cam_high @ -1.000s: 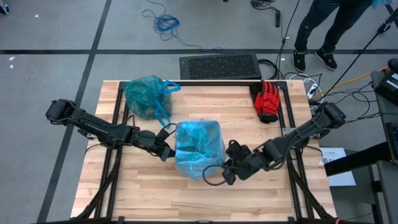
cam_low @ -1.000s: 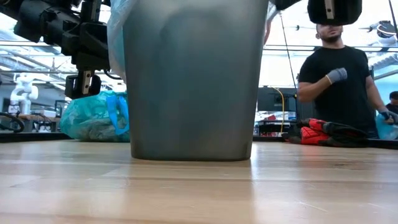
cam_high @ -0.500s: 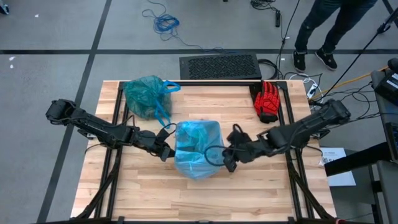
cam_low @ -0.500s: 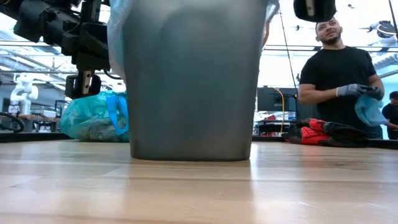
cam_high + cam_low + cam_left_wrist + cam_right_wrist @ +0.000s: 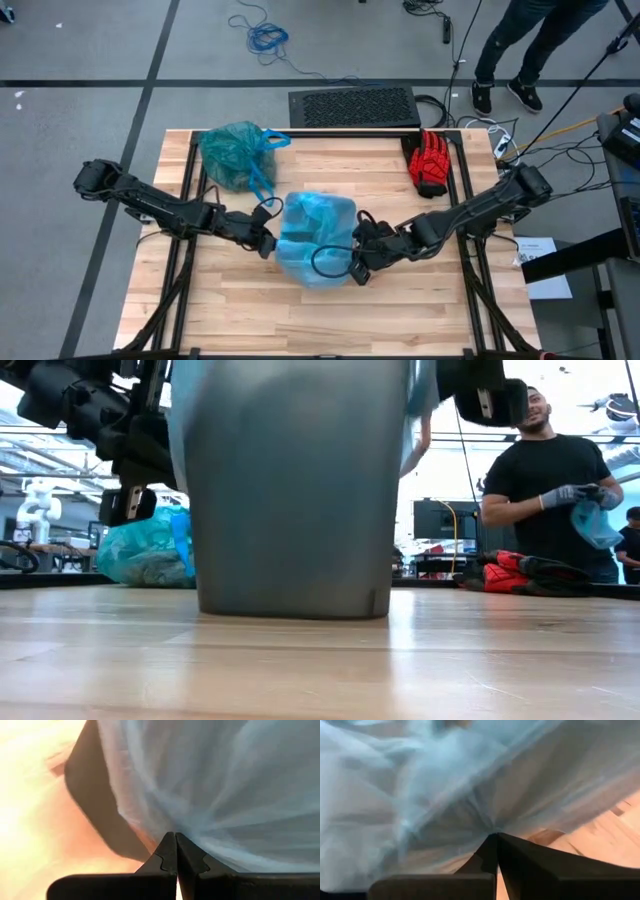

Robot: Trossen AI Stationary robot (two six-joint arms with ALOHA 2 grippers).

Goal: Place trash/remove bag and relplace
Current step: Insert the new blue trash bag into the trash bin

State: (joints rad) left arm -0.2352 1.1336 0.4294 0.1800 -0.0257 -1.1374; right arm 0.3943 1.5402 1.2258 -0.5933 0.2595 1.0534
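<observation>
High view: my left gripper (image 5: 266, 243) and right gripper (image 5: 356, 266) pinch the pale blue bag (image 5: 315, 225) at opposite bin sides, film stretched between

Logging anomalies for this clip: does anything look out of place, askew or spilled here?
Nothing spilled. The bin leans slightly in the low view, pulled between both grippers pinching the sky-blue liner. A red glove lies at the table's far right edge, and the tied teal bag sits far left.

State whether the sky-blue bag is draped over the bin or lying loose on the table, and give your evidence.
Draped over. The sky-blue bag covers the bin's top, and both the left gripper and right gripper pinch its plastic.
</observation>
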